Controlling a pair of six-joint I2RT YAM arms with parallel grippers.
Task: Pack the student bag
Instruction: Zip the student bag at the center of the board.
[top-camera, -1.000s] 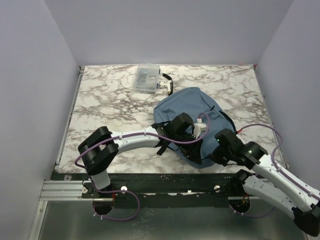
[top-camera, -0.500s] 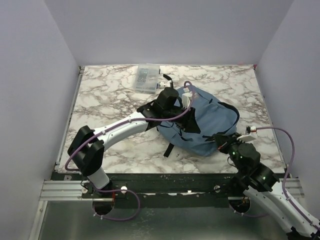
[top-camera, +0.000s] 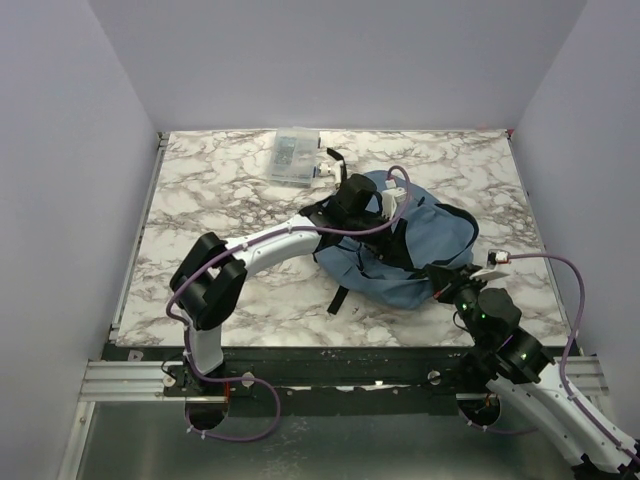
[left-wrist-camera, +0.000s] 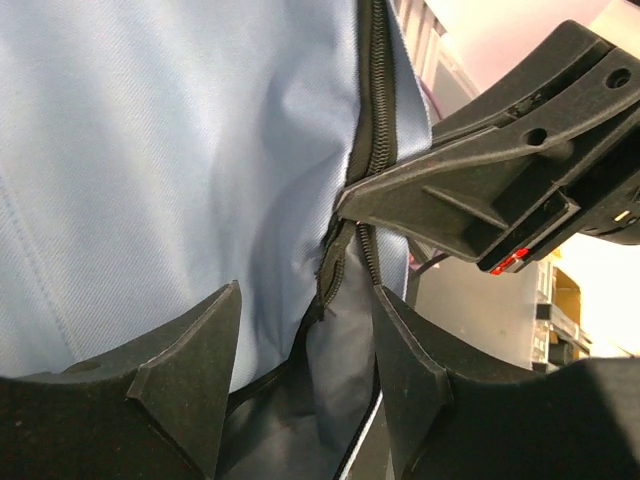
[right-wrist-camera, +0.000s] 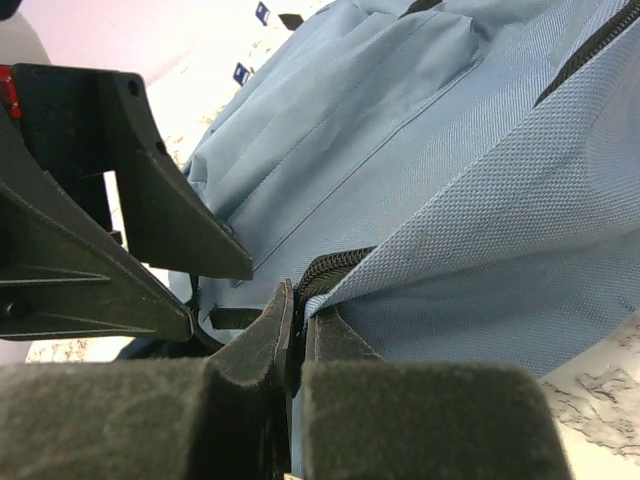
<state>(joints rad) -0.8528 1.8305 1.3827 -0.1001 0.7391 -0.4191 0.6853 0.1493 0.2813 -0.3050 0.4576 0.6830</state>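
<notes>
Right gripper (right-wrist-camera: 296, 305) — clamped on the bag (top-camera: 430, 245) fabric edge beside the zip (left-wrist-camera: 377, 110). Left gripper (left-wrist-camera: 305, 300) — jaws apart, straddling the zip, gripping nothing.

A blue bag (top-camera: 440, 235) lies on the marble table (top-camera: 210, 200), a little crumpled. The left arm comes over the table from the near left side of the bag, and the left gripper (top-camera: 395, 198) is above the near right part of the bag, close to the cloth. The right gripper (top-camera: 445, 282) meets the near right edge of the bag. A clear plastic box (top-camera: 293, 157) stands beyond the bag, to its far left, apart from it. A small black object (top-camera: 335, 160) lies between this box and the bag.
</notes>
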